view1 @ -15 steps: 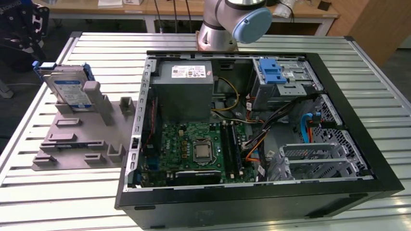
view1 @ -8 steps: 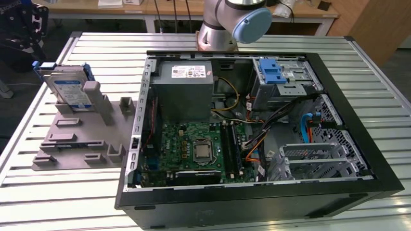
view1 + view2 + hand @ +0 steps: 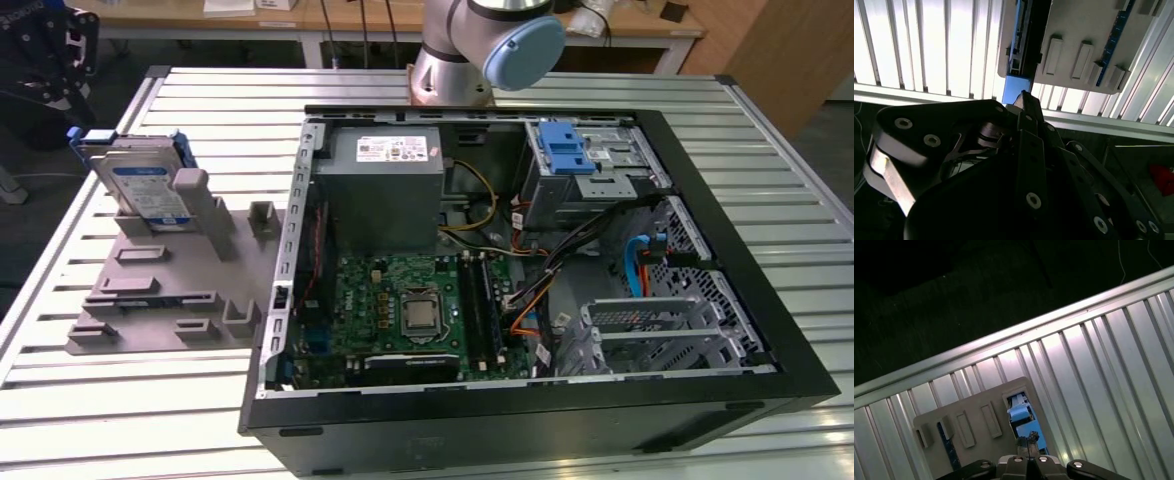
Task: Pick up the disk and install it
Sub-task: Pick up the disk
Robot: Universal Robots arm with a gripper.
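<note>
The disk (image 3: 140, 185) stands on edge in a grey holder (image 3: 160, 290) on the slatted table, at the exterior view's left of the open computer case (image 3: 754, 260). It is silver with a blue-and-white label and a blue frame. My gripper (image 3: 54, 85) hovers dark at the far left corner, above and behind the disk and apart from it. In both wrist views the fingertips (image 3: 1024, 100) (image 3: 1028, 441) meet with nothing between them, and beyond them lie the disk's blue edge (image 3: 1016, 50) (image 3: 1023, 420) and the holder (image 3: 1079, 40) (image 3: 974, 415).
Inside the case are a grey power supply (image 3: 387, 190), a green motherboard (image 3: 414, 300), loose cables (image 3: 587, 250) and a drive bay with a blue latch (image 3: 567, 150). The arm's base (image 3: 467, 50) stands behind the case. The table edge (image 3: 1004, 335) runs close past the holder.
</note>
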